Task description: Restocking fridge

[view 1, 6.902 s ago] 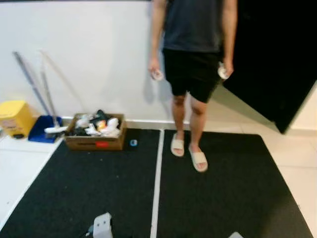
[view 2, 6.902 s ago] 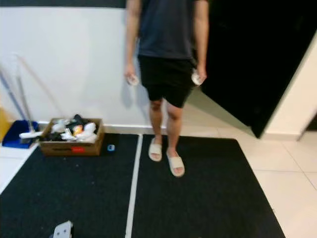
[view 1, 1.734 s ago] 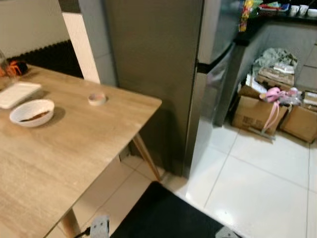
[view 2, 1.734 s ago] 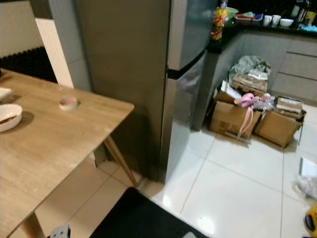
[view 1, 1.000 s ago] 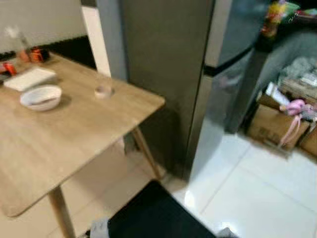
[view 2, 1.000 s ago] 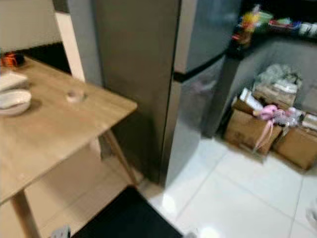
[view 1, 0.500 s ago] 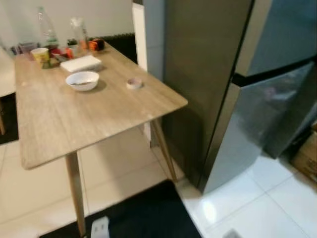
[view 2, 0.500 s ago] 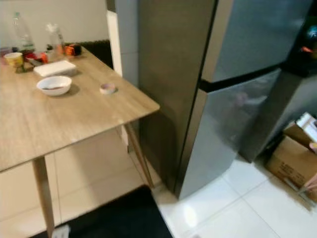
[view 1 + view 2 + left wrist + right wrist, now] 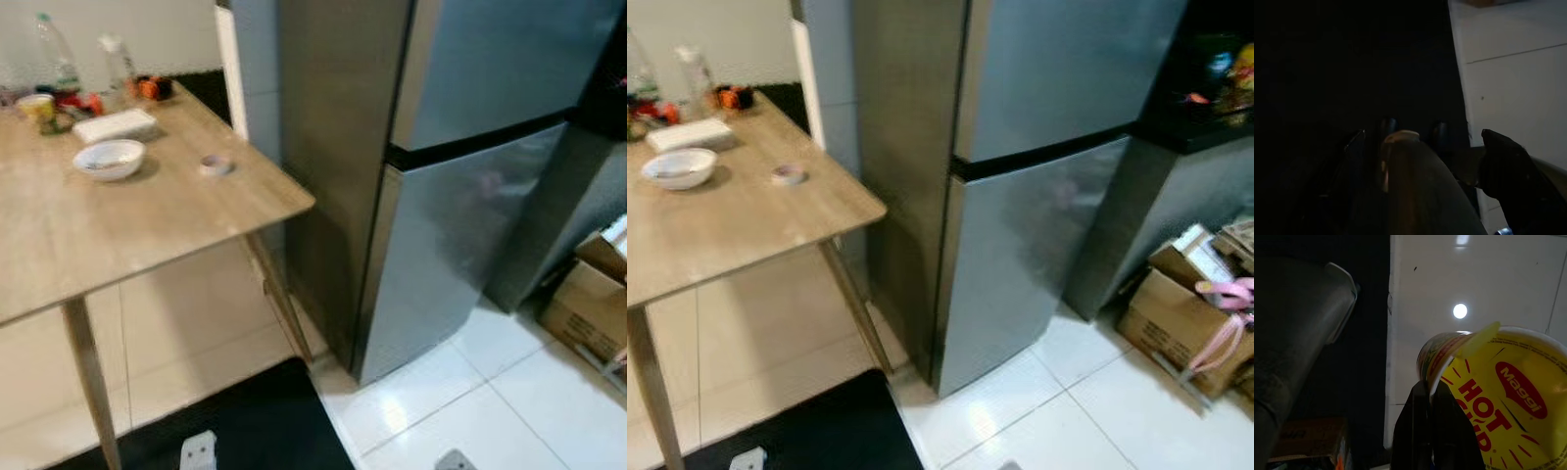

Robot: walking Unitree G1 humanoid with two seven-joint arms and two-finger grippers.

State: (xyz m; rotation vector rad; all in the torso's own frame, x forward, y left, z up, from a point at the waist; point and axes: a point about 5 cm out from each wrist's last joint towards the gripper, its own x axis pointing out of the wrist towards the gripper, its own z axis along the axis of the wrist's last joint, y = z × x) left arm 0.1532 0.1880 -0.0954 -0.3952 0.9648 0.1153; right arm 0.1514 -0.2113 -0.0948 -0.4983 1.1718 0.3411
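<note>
- We stood before a tall two-door stainless-steel fridge, both doors closed, a dark seam dividing the upper door from the lower.
- Our right gripper was clamped on the rim of a yellow Maggi Hot Cup noodle cup; one black finger pressed the outside of the rim, and the cup hung over white floor tiles beside the edge of a black floor mat.
- Our left gripper hung in deep shade above the mat; a brownish, rounded object lay between the fingers, but we could not tell what it was, nor whether the jaws gripped it.
- A light wooden table on slanted legs stood to the fridge's left, its near right corner close to the fridge's side.
- Toward the table's far edge sat a white bowl, with a small roll of tape nearer the right edge.
- Behind the bowl lay a flat white box; two clear plastic bottles stood at the far edge.
- Brown cardboard boxes, one trailing a pink ribbon, sat on the tiles to the fridge's right, below a dark countertop.
</note>
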